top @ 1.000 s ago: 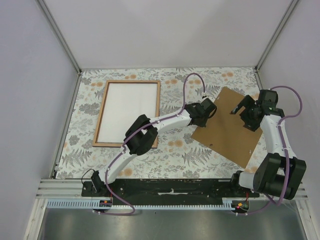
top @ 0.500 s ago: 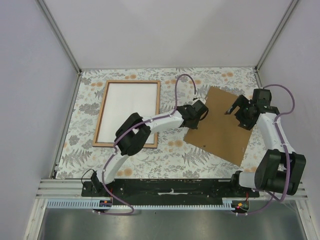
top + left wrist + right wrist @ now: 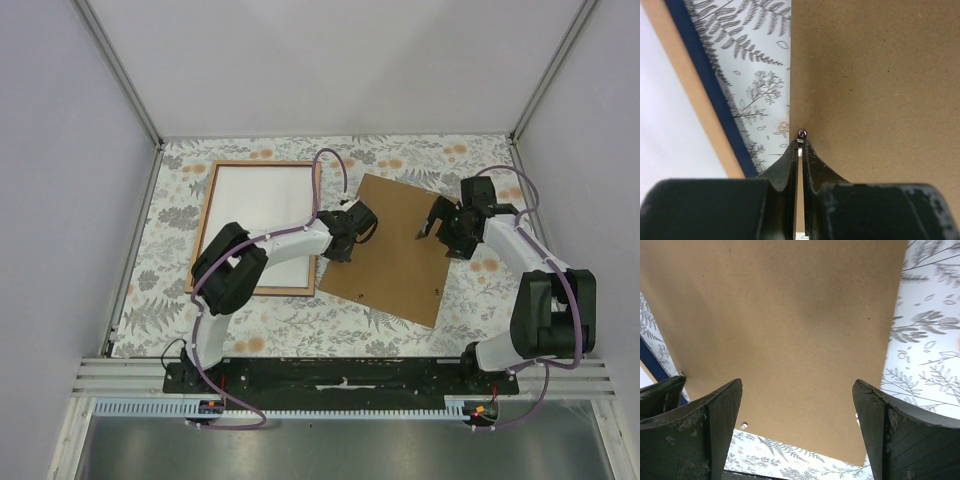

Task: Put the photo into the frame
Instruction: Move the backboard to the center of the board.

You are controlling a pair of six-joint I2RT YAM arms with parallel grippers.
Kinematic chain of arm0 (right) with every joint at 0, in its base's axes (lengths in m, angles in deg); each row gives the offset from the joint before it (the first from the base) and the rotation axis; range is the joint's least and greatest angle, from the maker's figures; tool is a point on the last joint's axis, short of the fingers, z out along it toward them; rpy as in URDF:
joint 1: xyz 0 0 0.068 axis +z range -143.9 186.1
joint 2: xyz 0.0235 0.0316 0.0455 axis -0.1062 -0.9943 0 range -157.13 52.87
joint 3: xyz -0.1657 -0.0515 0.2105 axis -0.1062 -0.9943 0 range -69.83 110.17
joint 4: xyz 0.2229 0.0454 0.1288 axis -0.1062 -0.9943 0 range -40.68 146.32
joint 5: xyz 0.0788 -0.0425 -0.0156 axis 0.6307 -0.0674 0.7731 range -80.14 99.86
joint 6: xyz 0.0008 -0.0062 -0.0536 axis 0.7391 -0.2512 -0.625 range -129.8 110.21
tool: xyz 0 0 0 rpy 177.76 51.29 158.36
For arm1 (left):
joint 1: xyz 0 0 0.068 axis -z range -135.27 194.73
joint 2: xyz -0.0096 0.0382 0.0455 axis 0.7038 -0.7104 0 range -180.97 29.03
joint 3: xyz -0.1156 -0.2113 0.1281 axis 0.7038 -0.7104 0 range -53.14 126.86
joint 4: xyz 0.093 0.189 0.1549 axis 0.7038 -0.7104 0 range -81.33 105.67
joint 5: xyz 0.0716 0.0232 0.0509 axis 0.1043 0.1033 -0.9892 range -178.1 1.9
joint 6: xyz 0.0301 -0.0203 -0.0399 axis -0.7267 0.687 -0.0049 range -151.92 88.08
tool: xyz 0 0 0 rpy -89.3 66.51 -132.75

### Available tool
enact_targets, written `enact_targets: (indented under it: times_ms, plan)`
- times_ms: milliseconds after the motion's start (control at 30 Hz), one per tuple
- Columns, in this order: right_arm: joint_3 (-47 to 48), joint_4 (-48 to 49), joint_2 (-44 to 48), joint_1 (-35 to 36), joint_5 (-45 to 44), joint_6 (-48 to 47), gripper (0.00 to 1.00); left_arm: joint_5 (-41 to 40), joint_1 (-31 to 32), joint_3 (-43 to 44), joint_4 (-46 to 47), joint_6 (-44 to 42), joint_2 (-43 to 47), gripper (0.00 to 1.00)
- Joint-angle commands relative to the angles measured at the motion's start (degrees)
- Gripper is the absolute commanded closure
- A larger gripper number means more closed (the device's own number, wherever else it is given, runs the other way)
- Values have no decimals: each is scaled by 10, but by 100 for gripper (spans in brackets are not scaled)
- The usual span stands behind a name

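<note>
Pinching backing board (image 3: 395, 245) edge, left pincer (image 3: 800, 145); right pincer (image 3: 796, 385) spread above.

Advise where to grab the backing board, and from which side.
Pinch the long edge facing the frame, coming from that side. The backing board lies flat and thin, so only an edge offers a pinch; the left end effector is shut there. The right end effector hovers open over the opposite edge.

Pale lilac walls (image 3: 70, 200), metal corner posts (image 3: 118, 68), fern-print tablecloth (image 3: 160, 270) w/ orange flowers, even light
</note>
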Motion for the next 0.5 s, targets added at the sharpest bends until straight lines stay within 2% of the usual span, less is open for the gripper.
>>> enact_targets:
  times_ms: [0,433,467]
  plan:
    - [27,18,-17,25,-11,0,2,-26,-6,1,-15,9,40,98]
    - [30,17,-20,29,-11,-5,2,-32,-11,31,-33,-3,34,98]
    - [30,15,-19,29,-12,-6,2,-27,-13,35,-32,-6,31,95]
